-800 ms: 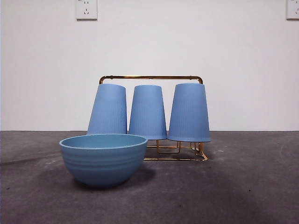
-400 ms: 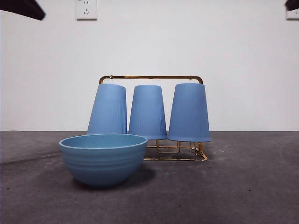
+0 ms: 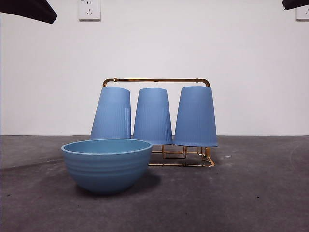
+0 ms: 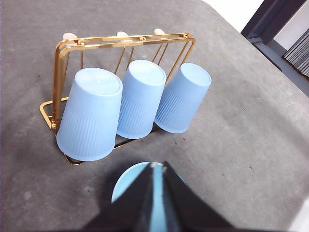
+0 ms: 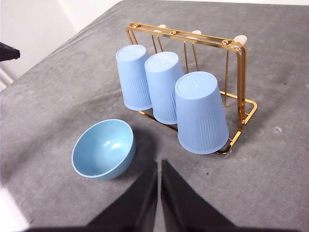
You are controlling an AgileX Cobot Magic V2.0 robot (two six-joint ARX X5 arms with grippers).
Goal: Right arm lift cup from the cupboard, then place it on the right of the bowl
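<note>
Grey desk [image 3: 251,193], gold cupboard [image 3: 156,80] bearing three upturned cups, target cup [image 3: 195,116] rightmost; bowl [image 3: 106,164] in front. Right hand [image 5: 159,169] high above, clenched, empty; left hand [image 4: 158,169] likewise.

Bowl [image 4: 131,180] mostly hidden behind the left gripper [image 4: 157,170], front view crops both arms to dark corner tips, cupboard [image 3: 156,80] pegs concealed inside cups

A plain white wall [image 3: 154,48] with two sockets [image 3: 89,9] rises behind the dark grey tabletop [image 3: 251,193].
</note>
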